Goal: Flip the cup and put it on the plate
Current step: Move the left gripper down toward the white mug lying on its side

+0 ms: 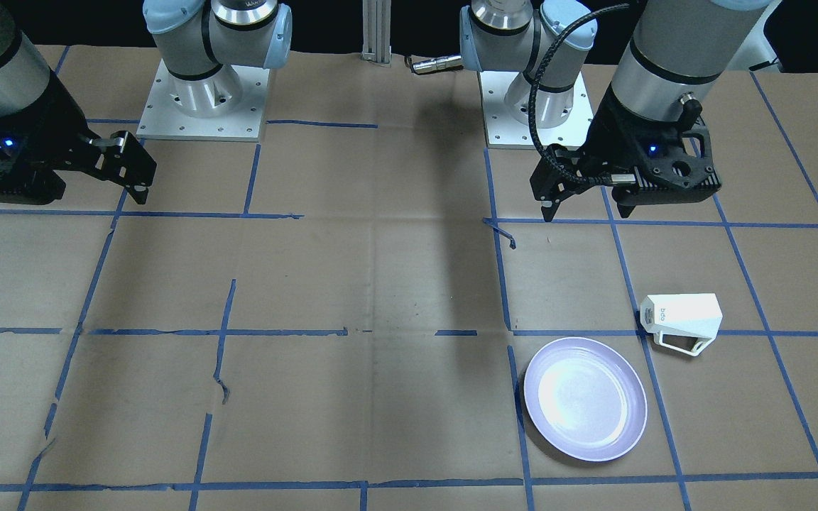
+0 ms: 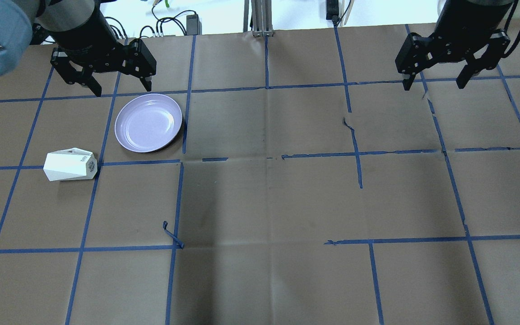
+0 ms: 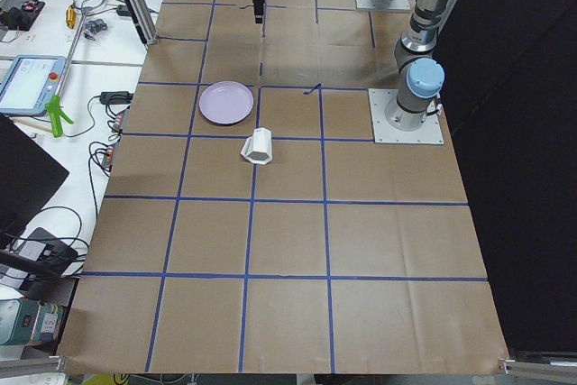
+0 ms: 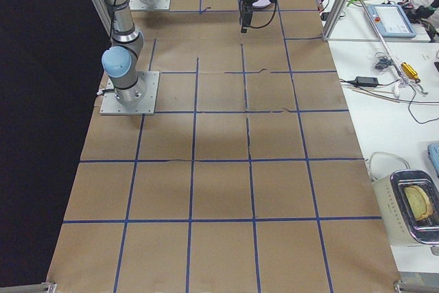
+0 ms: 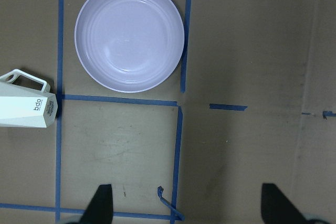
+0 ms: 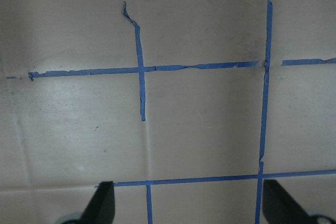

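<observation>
The white faceted cup (image 2: 69, 164) lies on its side on the table's left part, its lettered base (image 5: 41, 109) turned toward the table's middle and its handle (image 1: 682, 345) toward the far side. The lavender plate (image 2: 148, 123) sits upright and empty just beyond it, apart from it; both show in the front view, the cup (image 1: 682, 318) and the plate (image 1: 585, 399). My left gripper (image 2: 122, 88) is open and empty, held above the table; in the overhead view it shows just past the plate's far edge. My right gripper (image 2: 433, 85) is open and empty over the far right.
Brown paper with a blue tape grid covers the table (image 2: 264, 203). The two arm bases (image 1: 203, 99) (image 1: 533, 106) stand at the robot's edge. A loose curl of tape (image 2: 172, 234) sticks up near the middle left. A side bench with cables and tools (image 3: 54, 87) lies beyond the far edge.
</observation>
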`<state>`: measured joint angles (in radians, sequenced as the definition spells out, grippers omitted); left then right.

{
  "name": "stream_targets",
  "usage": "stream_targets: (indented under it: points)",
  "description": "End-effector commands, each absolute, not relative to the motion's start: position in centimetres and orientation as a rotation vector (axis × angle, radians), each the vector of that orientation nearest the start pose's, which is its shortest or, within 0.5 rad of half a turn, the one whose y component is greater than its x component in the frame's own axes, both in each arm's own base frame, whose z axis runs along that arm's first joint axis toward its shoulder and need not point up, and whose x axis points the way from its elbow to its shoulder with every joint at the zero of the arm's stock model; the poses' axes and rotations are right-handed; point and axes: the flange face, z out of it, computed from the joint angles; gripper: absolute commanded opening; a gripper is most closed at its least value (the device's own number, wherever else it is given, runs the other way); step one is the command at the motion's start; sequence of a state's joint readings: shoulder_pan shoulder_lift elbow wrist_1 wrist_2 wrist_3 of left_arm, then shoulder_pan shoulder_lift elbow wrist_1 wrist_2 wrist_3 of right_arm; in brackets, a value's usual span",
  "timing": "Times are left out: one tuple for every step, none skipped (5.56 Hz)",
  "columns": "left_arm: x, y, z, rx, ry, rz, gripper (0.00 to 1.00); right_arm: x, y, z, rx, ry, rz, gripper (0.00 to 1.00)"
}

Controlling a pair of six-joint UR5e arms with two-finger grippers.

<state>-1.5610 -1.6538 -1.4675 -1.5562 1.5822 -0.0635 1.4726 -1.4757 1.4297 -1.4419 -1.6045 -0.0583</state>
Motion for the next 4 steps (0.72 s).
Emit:
stream_targets:
  points:
    - [-11.8,-53.1,50.2,-0.137,3.126,-0.065,0.98,7.8,-53.3,49.6,0.061,3.165,0.135,1.00]
    - [-11.5,-53.2,50.3,-0.135,3.126,-0.067,0.98,7.8,-53.3,49.6,0.061,3.165,0.135,1.00]
    - [-9.2,-53.7,50.5,-0.061,3.127,-0.073,0.98,7.8,-53.3,49.6,0.061,3.165,0.135,1.00]
    - [-5.0,-53.4,51.9,-0.072,3.125,-0.096,0.98,7.8,-53.3,49.6,0.061,3.165,0.135,1.00]
